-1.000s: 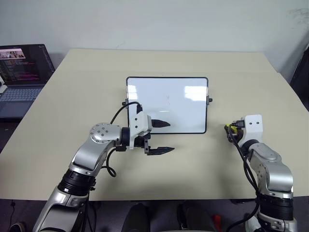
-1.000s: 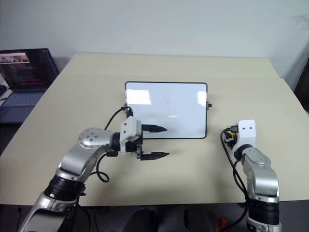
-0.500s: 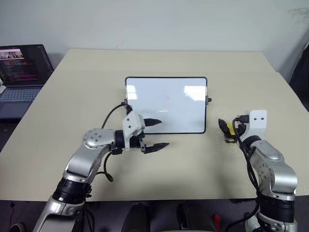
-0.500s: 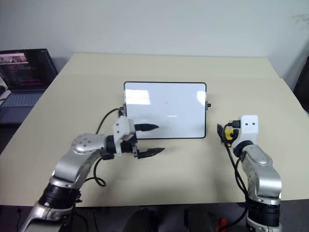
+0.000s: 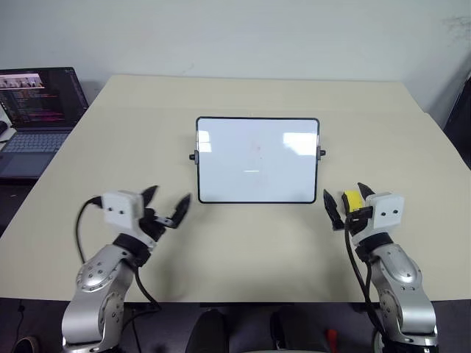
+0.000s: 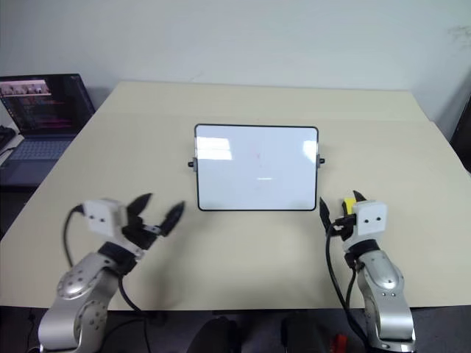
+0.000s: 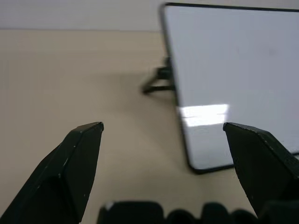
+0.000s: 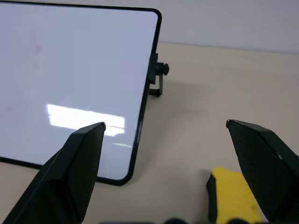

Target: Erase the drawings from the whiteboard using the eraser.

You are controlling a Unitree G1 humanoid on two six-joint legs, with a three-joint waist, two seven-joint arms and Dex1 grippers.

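Note:
The whiteboard (image 5: 257, 173) stands in the middle of the tan table (image 5: 243, 243), black-framed with small knobs on its short sides. Of the drawings I make out a faint reddish trace (image 5: 257, 149) near the board's middle. The eraser (image 5: 352, 200), a small yellow block, rests on the table off the board's near right corner. My right gripper (image 5: 344, 191) is open around it; the wrist view shows the eraser (image 8: 233, 196) low beside one finger, ungripped. My left gripper (image 5: 168, 195) is open and empty, left of the board's near left corner (image 7: 198, 168).
An open laptop (image 5: 37, 110) sits off the table's far left corner. Bare tabletop lies in front of the board and on both sides. The table's front edge is close below both wrists.
My left arm swung left off the board's near left corner and now points forward. My right gripper opened, drew back slightly, and the eraser now lies between its spread fingers.

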